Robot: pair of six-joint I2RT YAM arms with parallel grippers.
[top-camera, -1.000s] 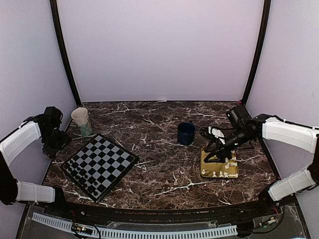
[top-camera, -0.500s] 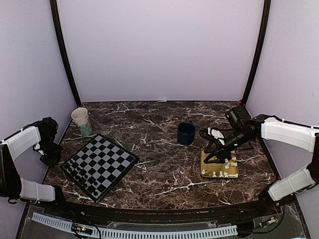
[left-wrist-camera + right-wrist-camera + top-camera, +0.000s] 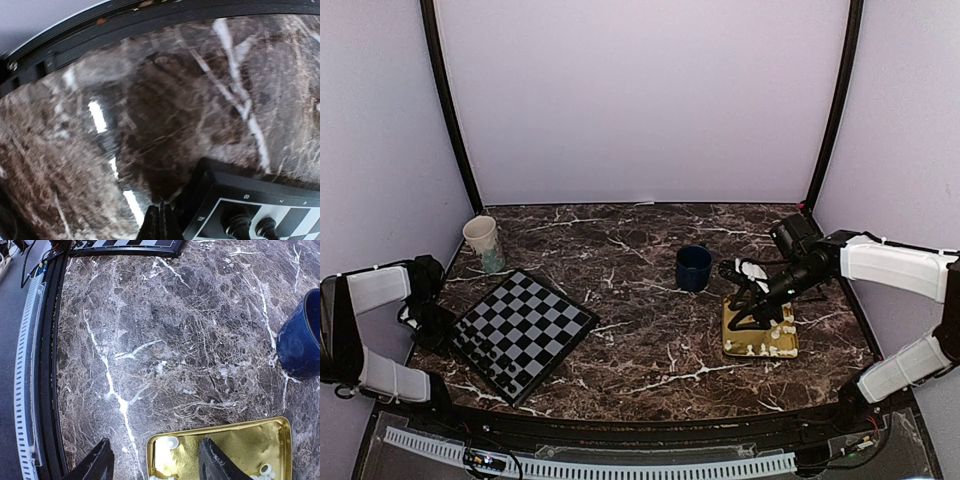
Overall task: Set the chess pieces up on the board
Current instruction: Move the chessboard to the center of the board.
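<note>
Black fingers of the left gripper (image 3: 159,226) are pressed together beside the one board's (image 3: 556,326) left corner, where two black pieces (image 3: 235,225) stand. Jaws of the right gripper (image 3: 156,462) are spread above the single gold tray (image 3: 235,440). Several cream pieces (image 3: 172,442) show there. The square board lies left of centre, one corner pointing at the arms.

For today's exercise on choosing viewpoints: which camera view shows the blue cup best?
The top external view: the blue cup stands whole there, with nothing in front of it. The right wrist view shows only part of the cup, cut off by the picture's right edge. The left wrist view does not show it at all.
</note>
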